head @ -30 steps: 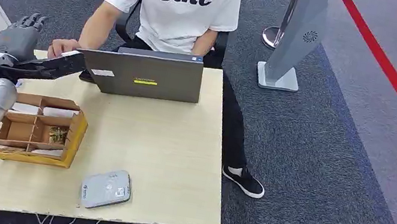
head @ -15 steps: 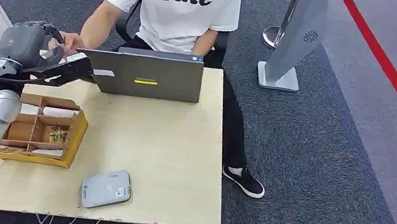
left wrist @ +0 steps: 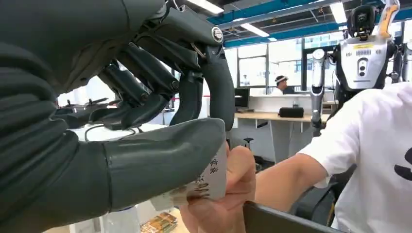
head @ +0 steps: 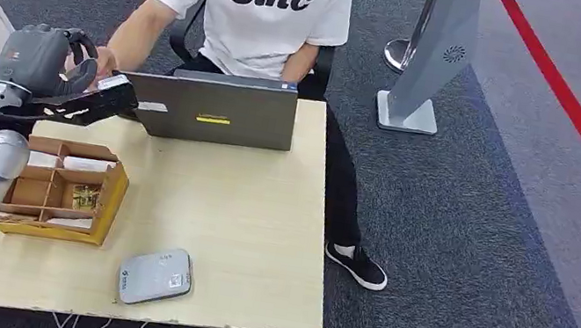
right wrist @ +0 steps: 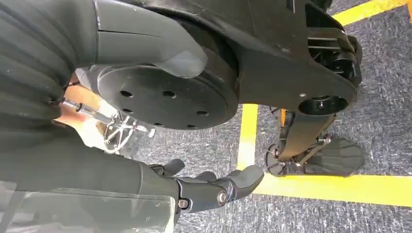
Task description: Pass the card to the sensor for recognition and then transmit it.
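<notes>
head view, upper left of the frame: the left hand (head: 44, 59) is raised over the far left corner of the counter (head: 239, 236), its fingers (head: 79, 48) curled toward a person's hand (head: 104, 62) that reaches in beside the open laptop (head: 209, 108). left wrist view, lower centre: the card (left wrist: 212, 175), white with printed characters, is pinched between the thick grey thumb and the darker fingers above it, while the person's hand (left wrist: 228, 194) grips the same card from the other side, so both hold it at once. head view, lower left: a wooden divided box (head: 61, 190) sits on the counter beneath the silver forearm, and the grey sensor (head: 154, 276) lies flat near the counter's near edge, well apart from the card. right wrist view, lower centre: the right hand (right wrist: 209, 187) hangs above grey carpet with a yellow line, its fingers loosely bent, apart from one another and holding nothing.
</notes>
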{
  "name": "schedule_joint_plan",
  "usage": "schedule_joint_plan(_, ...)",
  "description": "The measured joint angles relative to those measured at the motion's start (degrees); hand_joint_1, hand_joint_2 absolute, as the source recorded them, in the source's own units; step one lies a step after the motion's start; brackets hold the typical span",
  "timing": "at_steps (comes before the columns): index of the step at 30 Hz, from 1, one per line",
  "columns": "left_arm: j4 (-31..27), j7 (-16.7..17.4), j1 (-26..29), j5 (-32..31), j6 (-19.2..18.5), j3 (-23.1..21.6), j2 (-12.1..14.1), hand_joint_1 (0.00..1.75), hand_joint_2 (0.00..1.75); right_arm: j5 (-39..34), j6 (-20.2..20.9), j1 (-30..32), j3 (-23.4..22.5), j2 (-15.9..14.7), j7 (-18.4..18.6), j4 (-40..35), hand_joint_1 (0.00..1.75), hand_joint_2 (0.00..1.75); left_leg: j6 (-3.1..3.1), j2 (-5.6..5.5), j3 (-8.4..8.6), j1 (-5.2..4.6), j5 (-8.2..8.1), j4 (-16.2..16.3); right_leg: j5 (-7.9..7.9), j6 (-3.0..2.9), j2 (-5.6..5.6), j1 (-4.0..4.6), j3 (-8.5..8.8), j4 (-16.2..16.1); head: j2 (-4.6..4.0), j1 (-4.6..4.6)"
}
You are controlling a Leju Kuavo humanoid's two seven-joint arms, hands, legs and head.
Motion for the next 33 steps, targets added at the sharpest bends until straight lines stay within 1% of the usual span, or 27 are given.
schedule_joint_plan(12,0.0,-0.1,0.2,0.2,0.0,0.0,0.0,1.75,1.75,0.0,0.0,0.0,0.0,0.0,0.0,0.0,0.00,1.75,0.00,-0.02,-0.06,0.00,0.00,0.0,0.01,0.01,0.00,0.00,-0.02,0.0,0.00,0.00)
schedule_joint_plan(13,0.0,-0.1,0.2,0.1,0.0,0.0,0.0,1.75,1.75,0.0,0.9,0.0,0.0,0.0,-0.9,0.0,0.00,1.75,0.00,-0.02,-0.08,0.00,0.00,0.0,0.01,0.01,-0.01,0.00,-0.02,0.0,0.00,0.00)
schedule_joint_plan(14,0.0,-0.2,0.2,0.0,0.0,0.0,0.0,1.75,1.75,0.0,3.0,-0.1,0.0,0.0,-2.7,-0.2,0.00,1.75,0.00,-0.02,-0.14,0.00,0.00,0.0,0.01,0.01,-0.01,0.00,-0.03,0.0,0.00,0.02)
schedule_joint_plan(15,0.1,-0.2,0.3,0.1,0.5,0.0,0.0,1.75,1.75,-0.3,5.3,-0.8,0.0,0.0,-2.4,-0.6,0.00,1.75,0.00,0.03,-0.18,0.01,0.01,0.0,0.05,0.00,0.03,0.01,-0.07,0.0,0.02,0.02)
schedule_joint_plan(16,0.4,-0.4,0.3,0.6,1.1,0.0,0.1,1.75,1.75,-0.6,5.7,-2.1,0.0,0.3,1.5,-1.5,0.00,1.75,-0.02,0.10,-0.20,0.01,0.04,0.0,0.13,-0.04,0.12,0.02,-0.18,0.0,0.00,0.00)
schedule_joint_plan(17,1.1,-0.8,0.1,1.5,2.1,0.0,0.1,1.75,1.75,-1.0,4.0,-3.4,0.0,0.7,6.9,-3.2,0.00,1.75,-0.04,0.19,-0.20,0.01,0.08,0.0,0.20,-0.10,0.23,0.02,-0.27,0.0,0.00,0.00)
schedule_joint_plan(18,1.7,-1.2,-0.1,2.0,2.6,0.0,0.1,1.75,1.75,-0.8,2.8,-4.4,0.0,0.9,10.2,-4.7,0.00,1.75,-0.06,0.20,-0.18,0.01,0.12,0.0,0.21,-0.10,0.33,0.02,-0.29,0.0,0.00,0.00)
schedule_joint_plan(19,2.3,-1.4,-0.3,2.6,3.1,0.0,0.0,1.75,1.75,-0.7,1.9,-5.1,-0.1,1.0,12.4,-6.3,0.00,1.75,-0.06,0.19,-0.18,0.01,0.14,0.0,0.21,-0.09,0.29,0.02,-0.28,0.0,0.00,0.00)
schedule_joint_plan(21,3.1,-1.4,-0.7,3.4,3.6,0.0,0.2,1.75,1.75,-0.3,1.7,-5.8,-0.4,1.0,12.9,-8.4,0.00,1.75,-0.04,0.14,-0.20,0.04,0.18,0.0,0.24,-0.10,0.22,0.03,-0.27,0.0,0.00,0.02)
schedule_joint_plan(24,4.0,-1.4,-1.0,3.9,3.6,0.0,0.5,1.75,1.75,0.3,2.2,-6.0,-0.6,1.3,12.2,-10.1,0.00,1.75,-0.07,0.05,-0.24,0.04,0.23,0.0,0.24,-0.10,0.13,0.03,-0.27,0.0,0.00,0.00)
schedule_joint_plan(33,5.2,-1.4,-1.3,4.1,3.7,0.0,0.7,1.75,1.75,0.2,2.3,-6.0,-1.4,1.4,11.9,-11.9,0.00,1.75,-0.07,0.06,-0.31,0.03,0.22,0.0,0.24,-0.10,0.14,0.03,-0.32,0.0,0.00,0.00)
